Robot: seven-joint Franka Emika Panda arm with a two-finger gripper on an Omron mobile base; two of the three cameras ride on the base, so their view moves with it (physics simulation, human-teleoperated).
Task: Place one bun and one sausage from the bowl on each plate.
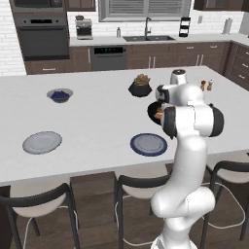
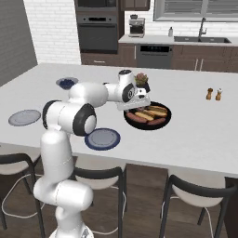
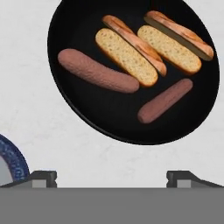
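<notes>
**Two buns, two sausages in the black bowl; jaws wide above it**

Two split buns [image 3: 127,54] [image 3: 175,43] lie side by side in the upper half of the glossy black bowl [image 3: 83,17] in the hand view, slanting from upper left to lower right. One sausage [image 3: 97,71] lies left of the buns and close beside the nearer one; a second, darker sausage [image 3: 165,100] lies below them toward the bowl's lower right. Nothing is held. The gripper [image 3: 111,177] stands fully open, its two dark fingertips [image 3: 41,178] wide apart at the bottom of that view, over bare white counter just short of the bowl's near rim.

In the right base view the white arm rises at lower left, bends at a dark elbow at centre left and reaches level to the right; its hand [image 2: 135,100] hangs over the left edge of the bowl [image 2: 165,122] at frame centre, pointing down. In the left base view the arm's upper links at centre right hide most of the bowl [image 1: 151,111].

The blue-rimmed plate [image 2: 102,138] sits lower left of the bowl, near the counter's front edge; its rim shows at the hand view's lower left corner. The pale grey plate [image 1: 42,142] lies well apart, at the left of the left base view. Both plates are bare.
</notes>
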